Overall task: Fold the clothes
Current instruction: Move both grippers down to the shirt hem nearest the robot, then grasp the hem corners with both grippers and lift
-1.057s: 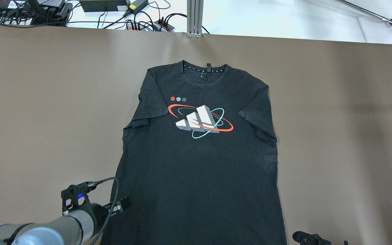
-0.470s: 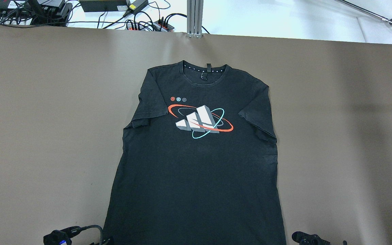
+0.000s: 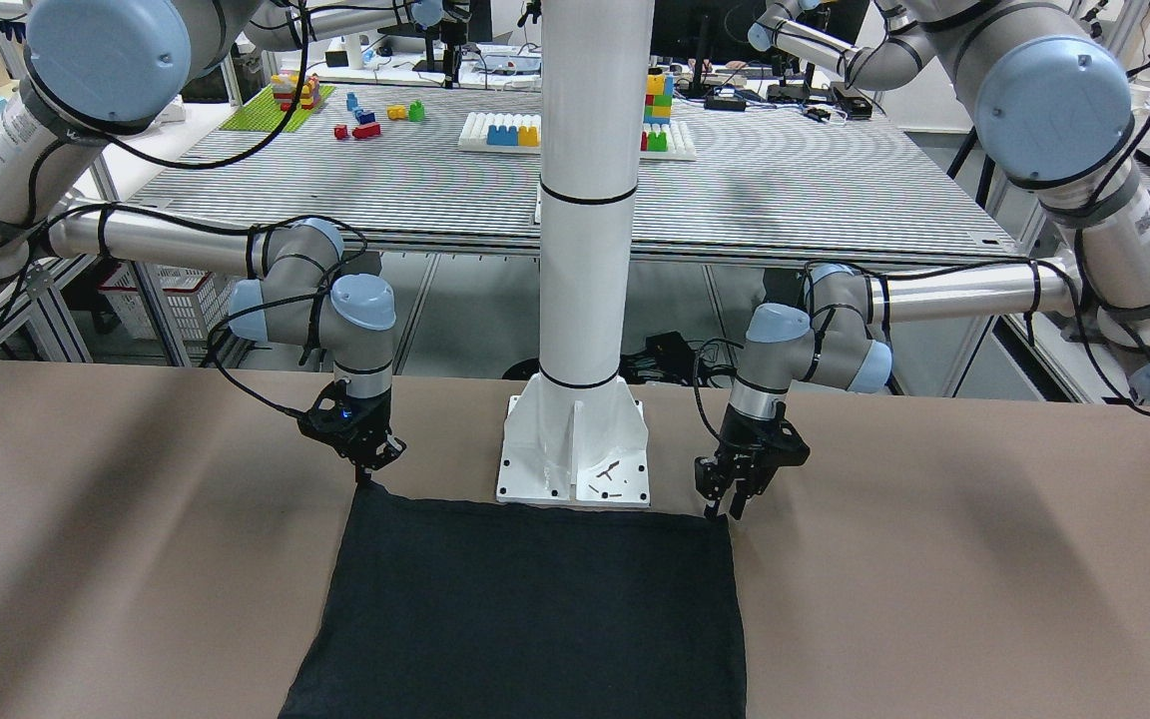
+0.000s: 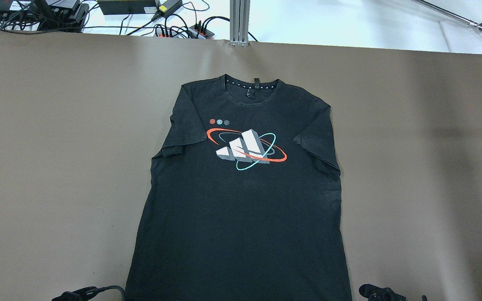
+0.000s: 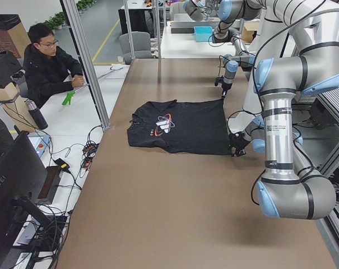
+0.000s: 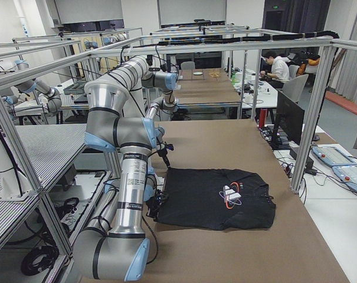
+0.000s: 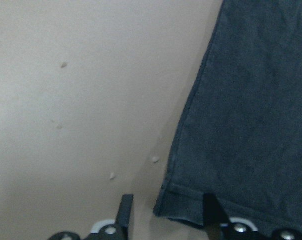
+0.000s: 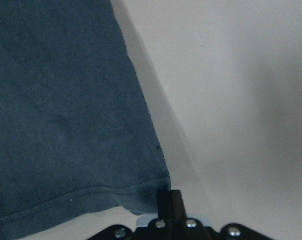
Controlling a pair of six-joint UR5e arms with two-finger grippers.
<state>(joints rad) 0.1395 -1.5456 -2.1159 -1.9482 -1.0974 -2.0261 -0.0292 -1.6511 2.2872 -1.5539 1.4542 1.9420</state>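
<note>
T-shirt [image 4: 241, 209], black with a printed logo on the chest, lies spread flat and face up on the brown table [image 4: 57, 146], its collar toward the far side and its hem at the near edge by the robot's base. The left gripper [image 3: 722, 507] sits low at the hem's left corner with its jaws apart (the corner lies between the two fingers, one over bare table and one over cloth). The right gripper [image 3: 365, 474] is down at the hem's right corner, its jaws drawn together and apparently pinching the very tip of the cloth.
</note>
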